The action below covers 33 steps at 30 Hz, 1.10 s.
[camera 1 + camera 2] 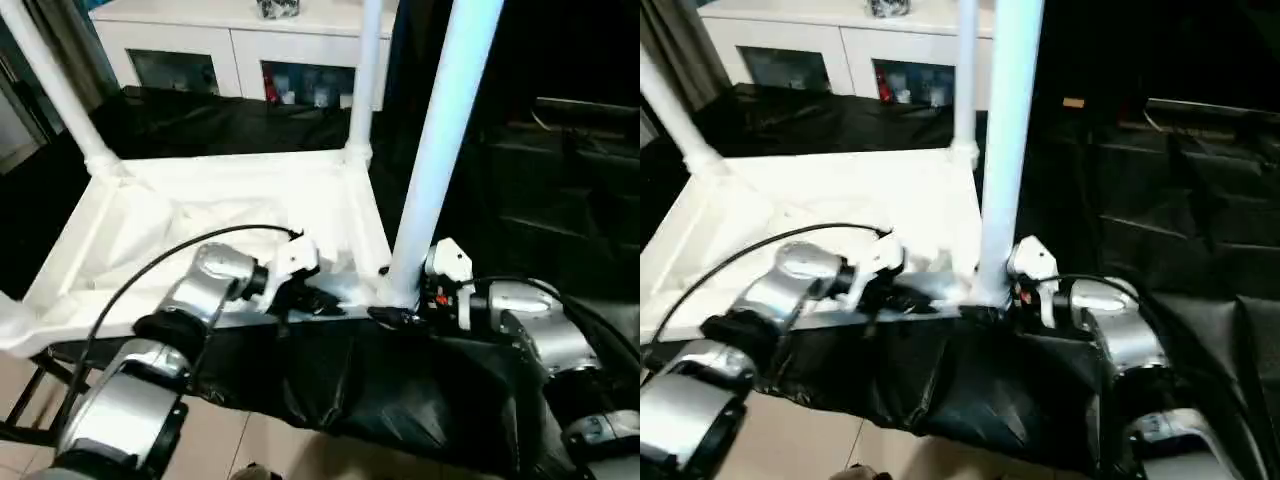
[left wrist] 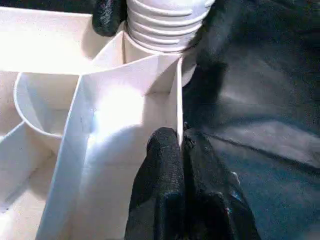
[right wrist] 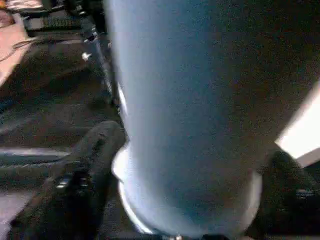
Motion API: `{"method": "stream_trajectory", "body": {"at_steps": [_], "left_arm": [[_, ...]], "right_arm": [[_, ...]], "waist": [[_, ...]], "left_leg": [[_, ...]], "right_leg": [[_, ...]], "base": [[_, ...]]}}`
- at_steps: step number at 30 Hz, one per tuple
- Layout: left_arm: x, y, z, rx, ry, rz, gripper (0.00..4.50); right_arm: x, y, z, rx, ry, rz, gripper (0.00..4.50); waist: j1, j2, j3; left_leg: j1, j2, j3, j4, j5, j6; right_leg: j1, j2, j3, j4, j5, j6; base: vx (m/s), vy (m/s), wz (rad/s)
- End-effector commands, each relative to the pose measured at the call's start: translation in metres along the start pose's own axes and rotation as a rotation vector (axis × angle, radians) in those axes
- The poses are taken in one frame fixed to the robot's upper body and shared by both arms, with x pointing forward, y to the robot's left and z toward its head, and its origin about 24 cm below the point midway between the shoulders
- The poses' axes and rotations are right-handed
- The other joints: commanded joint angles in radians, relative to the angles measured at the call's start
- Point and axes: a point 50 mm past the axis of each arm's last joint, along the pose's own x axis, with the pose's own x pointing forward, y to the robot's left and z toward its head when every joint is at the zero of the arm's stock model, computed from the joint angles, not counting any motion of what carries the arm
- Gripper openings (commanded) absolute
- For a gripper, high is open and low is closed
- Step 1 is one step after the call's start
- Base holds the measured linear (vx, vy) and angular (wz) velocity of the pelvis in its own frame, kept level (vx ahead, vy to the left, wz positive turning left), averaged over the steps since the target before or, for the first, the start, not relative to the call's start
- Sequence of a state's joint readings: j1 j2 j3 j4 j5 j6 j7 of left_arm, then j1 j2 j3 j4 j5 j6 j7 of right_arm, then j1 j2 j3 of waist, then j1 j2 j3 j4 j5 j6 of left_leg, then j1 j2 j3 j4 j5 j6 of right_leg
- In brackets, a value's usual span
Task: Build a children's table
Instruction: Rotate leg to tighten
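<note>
The white tabletop lies upside down on the black-covered work table, ribbed side up. Three white legs stand upright in its corner sockets: far left, far right and near right. My left gripper is shut on the tabletop's thin near wall, just left of the near right corner. In the left wrist view the near right leg's threaded end sits in its socket. My right gripper reaches in from the right at that leg's base; how tightly it holds is hidden.
A white glass-door cabinet stands behind the work table. The black cover hangs over the table's near edge, with pale floor below. The creased black cover fills the right side. The tabletop's near left corner sticks out at the left.
</note>
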<state>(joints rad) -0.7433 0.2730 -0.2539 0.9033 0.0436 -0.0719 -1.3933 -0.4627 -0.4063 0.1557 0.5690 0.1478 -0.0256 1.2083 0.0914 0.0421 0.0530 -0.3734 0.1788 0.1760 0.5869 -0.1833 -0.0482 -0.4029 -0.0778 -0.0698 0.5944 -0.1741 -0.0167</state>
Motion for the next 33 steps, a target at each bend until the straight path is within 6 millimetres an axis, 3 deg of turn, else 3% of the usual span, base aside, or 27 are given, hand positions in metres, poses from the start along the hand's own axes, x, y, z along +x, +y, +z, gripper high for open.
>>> {"method": "stream_trajectory", "body": {"at_steps": [1, 6, 11, 13, 16, 17, 20, 21, 23, 26, 27, 30, 33], "left_arm": [[0.001, -0.004, 0.008, 0.056, -0.008, -0.076, 0.0], [0.0, -0.007, 0.004, 0.05, 0.003, -0.113, 0.0], [0.004, -0.008, 0.001, 0.027, 0.001, -0.101, 0.0], [0.009, -0.005, 0.001, -0.007, 0.006, -0.046, 0.0], [0.016, 0.0, 0.003, -0.041, -0.001, 0.039, 0.0], [0.023, 0.004, 0.005, -0.074, -0.017, 0.106, 0.0], [0.043, 0.013, 0.018, -0.142, -0.061, 0.281, 0.0], [0.049, 0.014, 0.022, -0.147, -0.07, 0.312, 0.0], [0.058, 0.016, 0.028, -0.152, -0.084, 0.359, 0.0], [0.068, 0.016, 0.034, -0.111, -0.083, 0.411, 0.0], [0.068, 0.016, 0.034, -0.109, -0.082, 0.411, 0.0], [0.069, 0.014, 0.035, -0.072, -0.08, 0.4, 0.0], [0.063, 0.013, 0.032, -0.035, -0.078, 0.375, 0.0]], "right_arm": [[0.001, 0.003, 0.0, 0.005, -0.003, 0.031, 3.27], [0.002, 0.009, 0.0, 0.013, -0.01, 0.078, 2.87], [0.005, 0.014, -0.003, 0.059, -0.045, 0.063, 2.78], [0.01, 0.01, -0.005, 0.101, -0.067, -0.027, 2.77], [0.015, 0.005, -0.006, 0.119, -0.087, -0.149, 2.77], [0.021, -0.001, -0.007, 0.151, -0.095, -0.269, 2.77], [0.04, -0.013, -0.008, 0.256, -0.119, -0.568, 2.77], [0.046, -0.015, -0.009, 0.28, -0.117, -0.626, 2.77], [0.058, -0.014, -0.006, 0.308, -0.118, -0.689, 2.77], [0.075, -0.012, 0.003, 0.288, -0.154, -0.73, 2.77], [0.075, -0.011, 0.004, 0.285, -0.157, -0.728, 3.33], [0.079, -0.009, 0.011, 0.246, -0.196, -0.706, 3.54], [0.07, -0.011, 0.01, 0.194, -0.198, -0.67, 3.77]], "waist": [[0.001, -0.016, -0.069], [0.002, -0.013, -0.068], [0.003, -0.015, -0.068], [0.004, -0.014, -0.067], [-0.005, -0.015, -0.061], [-0.007, -0.021, -0.061], [-0.025, -0.02, -0.06], [-0.028, -0.02, -0.059], [-0.036, -0.022, -0.061], [-0.035, -0.021, -0.064], [-0.034, -0.019, -0.065], [-0.035, -0.018, -0.066], [-0.036, -0.018, -0.064]], "left_leg": [[0.01, 0.058, -0.011, -0.062, -0.164, 0.115], [0.011, 0.057, -0.011, -0.063, -0.176, 0.106], [0.011, 0.057, -0.011, -0.065, -0.184, 0.094], [0.011, 0.057, -0.012, -0.066, -0.181, 0.089], [0.014, 0.055, -0.012, -0.07, -0.224, 0.063], [0.014, 0.052, -0.014, -0.071, -0.236, 0.056], [0.017, 0.048, -0.019, -0.075, -0.249, 0.01], [0.017, 0.048, -0.02, -0.077, -0.253, 0.008], [0.015, 0.043, -0.016, -0.072, -0.243, 0.026], [0.012, 0.039, -0.013, -0.067, -0.204, 0.056], [0.011, 0.041, -0.013, -0.067, -0.197, 0.059], [0.009, 0.043, -0.014, -0.068, -0.184, 0.078], [0.009, 0.044, -0.014, -0.069, -0.206, 0.082]], "right_leg": [[0.054, -0.076, 0.043, -0.063, -0.169, -0.268], [0.054, -0.076, 0.044, -0.065, -0.186, -0.265], [0.055, -0.077, 0.044, -0.067, -0.206, -0.255], [0.054, -0.076, 0.044, -0.067, -0.21, -0.255], [0.049, -0.078, 0.045, -0.077, -0.29, -0.236], [0.053, -0.079, 0.044, -0.082, -0.33, -0.222], [0.047, -0.078, 0.043, -0.084, -0.388, -0.199], [0.048, -0.077, 0.043, -0.086, -0.392, -0.195], [0.048, -0.076, 0.048, -0.087, -0.35, -0.198], [0.052, -0.076, 0.047, -0.088, -0.315, -0.196], [0.051, -0.077, 0.048, -0.087, -0.306, -0.196], [0.053, -0.074, 0.046, -0.081, -0.251, -0.211], [0.054, -0.074, 0.045, -0.083, -0.263, -0.213]], "base": [[0.0, 0.0, 0.0], [0.0, 0.0, 0.0], [0.0, 0.0, 0.0], [0.0, 0.0, 0.0], [0.0, 0.0, 0.0], [0.0, 0.0, 0.0], [0.0, 0.0, 0.0], [0.0, 0.0, 0.0], [0.0, 0.0, 0.0], [0.0, 0.0, 0.0], [0.0, 0.0, 0.0], [0.0, 0.0, 0.0], [0.0, 0.0, 0.0]]}}
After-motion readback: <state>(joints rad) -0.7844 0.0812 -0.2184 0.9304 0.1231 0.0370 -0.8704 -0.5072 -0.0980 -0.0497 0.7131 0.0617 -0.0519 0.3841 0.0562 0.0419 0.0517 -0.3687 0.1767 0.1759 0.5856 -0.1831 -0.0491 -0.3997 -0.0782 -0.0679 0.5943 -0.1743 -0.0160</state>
